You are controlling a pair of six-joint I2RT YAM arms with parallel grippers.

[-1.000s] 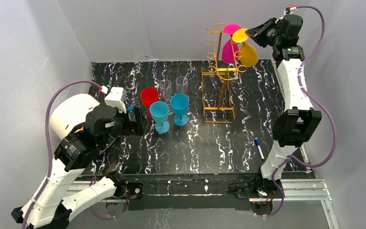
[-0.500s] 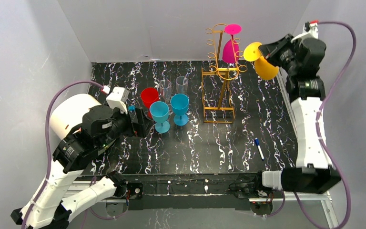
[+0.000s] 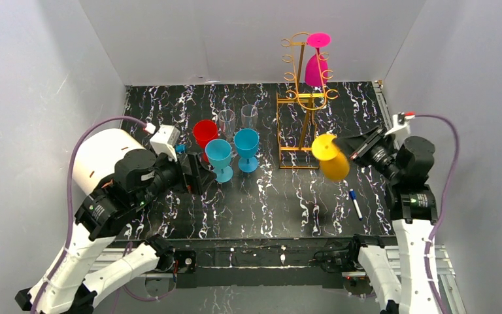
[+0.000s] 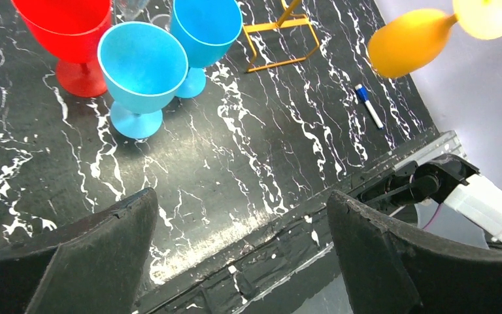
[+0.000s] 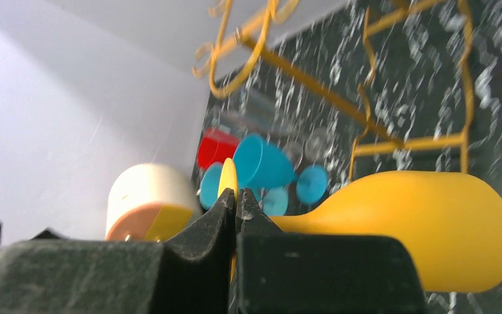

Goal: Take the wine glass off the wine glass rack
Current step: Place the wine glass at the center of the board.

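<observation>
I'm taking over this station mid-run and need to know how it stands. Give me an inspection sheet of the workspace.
Surface: black marbled tabletop, no spills seen.
Job's things: wine glass rack upright at the back; pink glass hanging upside down on it; yellow glass off the rack, held in the air in front of it.
Clutter: red glass, blue glasses, clear glasses standing left of the rack; marker pen lying front right.
Grippers: left gripper open, empty; right gripper shut on the yellow glass's foot.
Cables: purple cables looping off both wrists, touching no glass.
Surroundings: plain grey walls on three sides.
</observation>
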